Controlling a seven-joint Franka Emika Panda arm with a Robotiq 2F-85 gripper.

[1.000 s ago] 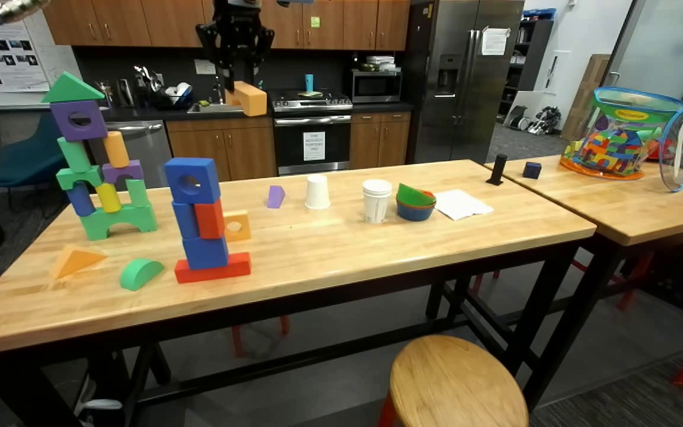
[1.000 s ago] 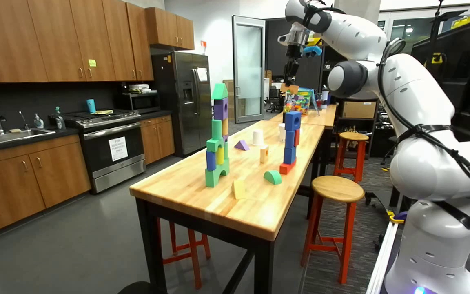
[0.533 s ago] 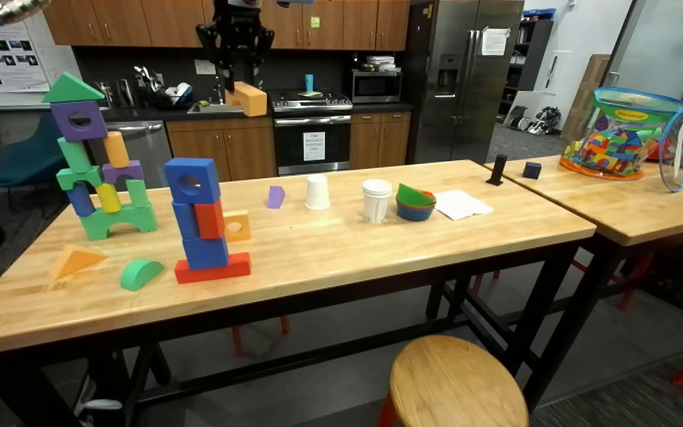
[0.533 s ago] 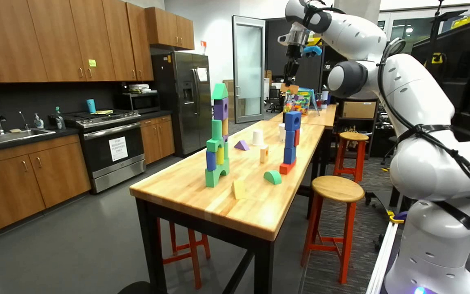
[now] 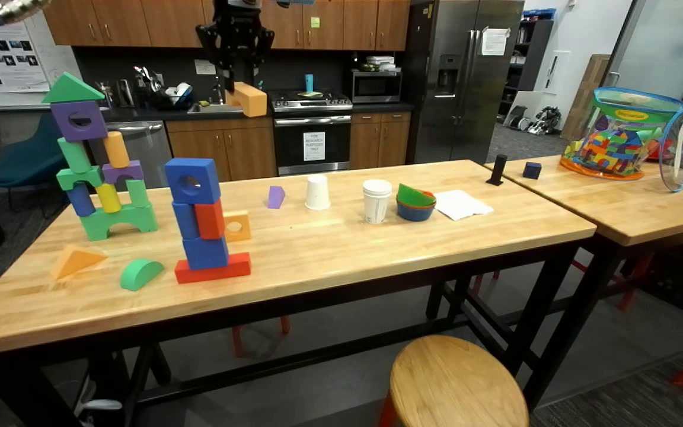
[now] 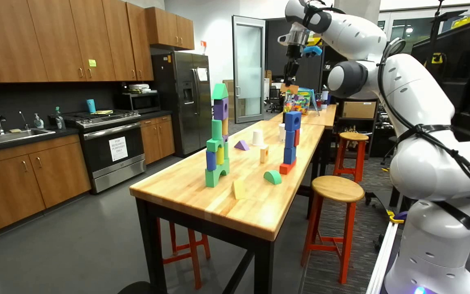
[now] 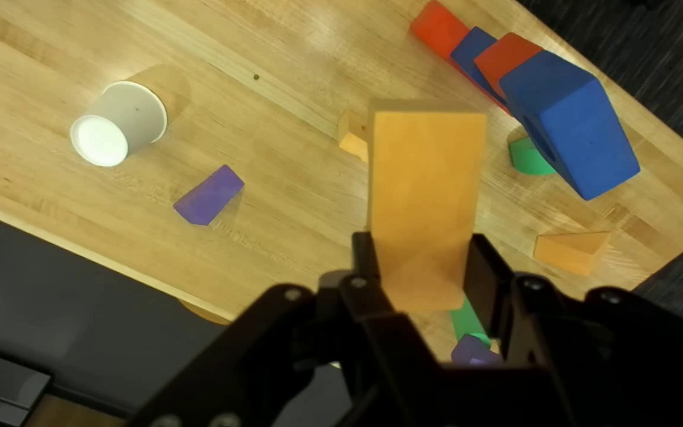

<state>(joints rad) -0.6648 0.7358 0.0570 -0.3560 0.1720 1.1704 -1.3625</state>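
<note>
High over the wooden table [image 5: 341, 261], my gripper [image 7: 421, 255] is shut on an orange arch block [image 7: 427, 178], its fingers pressed to the two sides. In both exterior views the block [image 5: 252, 101] hangs well above the tabletop, its notch facing down. Below and nearer the table's edge in the wrist view stands a tower of blue and red blocks topped by a blue block with a hole [image 7: 578, 130]. A taller tower on a green arch [image 5: 117, 222] carries a green triangle [image 5: 73, 89] on top. A small orange block with a hole [image 5: 245, 224] stands beside the blue-red tower.
Loose on the table lie a purple block [image 7: 209, 196], a green half-round [image 5: 140, 274] and an orange wedge [image 5: 77, 261]. White cups [image 5: 318, 193], stacked bowls [image 5: 415, 212] and paper [image 5: 463, 204] stand farther along. A clear bag of blocks [image 5: 614, 148] sits on the adjoining table.
</note>
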